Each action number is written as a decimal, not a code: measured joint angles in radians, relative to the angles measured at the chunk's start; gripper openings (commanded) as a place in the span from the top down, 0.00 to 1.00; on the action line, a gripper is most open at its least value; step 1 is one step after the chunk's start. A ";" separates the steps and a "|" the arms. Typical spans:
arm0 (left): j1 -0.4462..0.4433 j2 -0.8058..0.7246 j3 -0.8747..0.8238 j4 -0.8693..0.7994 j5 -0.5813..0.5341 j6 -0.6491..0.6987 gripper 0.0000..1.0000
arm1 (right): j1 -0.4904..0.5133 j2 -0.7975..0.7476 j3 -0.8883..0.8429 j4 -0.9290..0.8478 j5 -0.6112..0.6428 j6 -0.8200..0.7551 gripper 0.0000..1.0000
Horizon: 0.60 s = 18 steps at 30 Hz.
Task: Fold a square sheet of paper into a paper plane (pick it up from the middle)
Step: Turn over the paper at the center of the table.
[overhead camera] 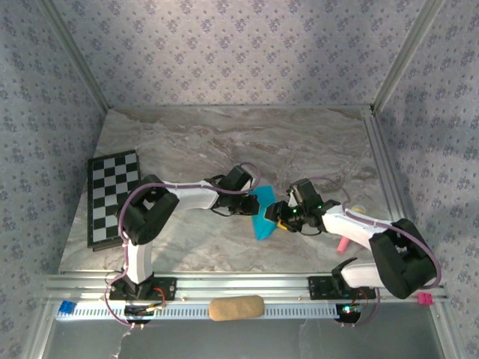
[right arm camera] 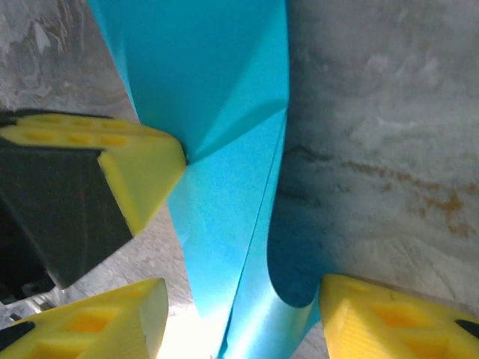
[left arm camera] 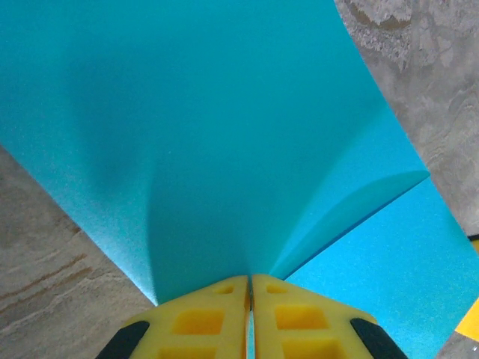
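Paper (overhead camera: 263,213) sits mid-tabletop (overhead camera: 224,142), creased, with one flap curling up. Your left tool (left arm camera: 249,284) is pinched tight on its edge, yellow pads (left arm camera: 202,318) together with the blue caught between them. Your right tool (right arm camera: 239,318) stands with fingers (right arm camera: 389,314) apart, straddling the paper's narrow end; whether either finger touches it, you can't quite tell from here
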 measured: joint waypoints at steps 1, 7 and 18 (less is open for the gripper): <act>0.000 0.000 0.000 0.000 0.000 0.000 0.88 | -0.008 0.014 0.004 0.010 -0.010 -0.006 0.43; 0.000 0.000 0.000 0.000 0.000 0.000 0.88 | -0.038 0.078 0.046 0.039 -0.046 -0.051 0.45; 0.000 0.000 0.000 0.000 0.000 0.000 0.88 | -0.102 0.143 0.078 0.066 -0.109 -0.116 0.54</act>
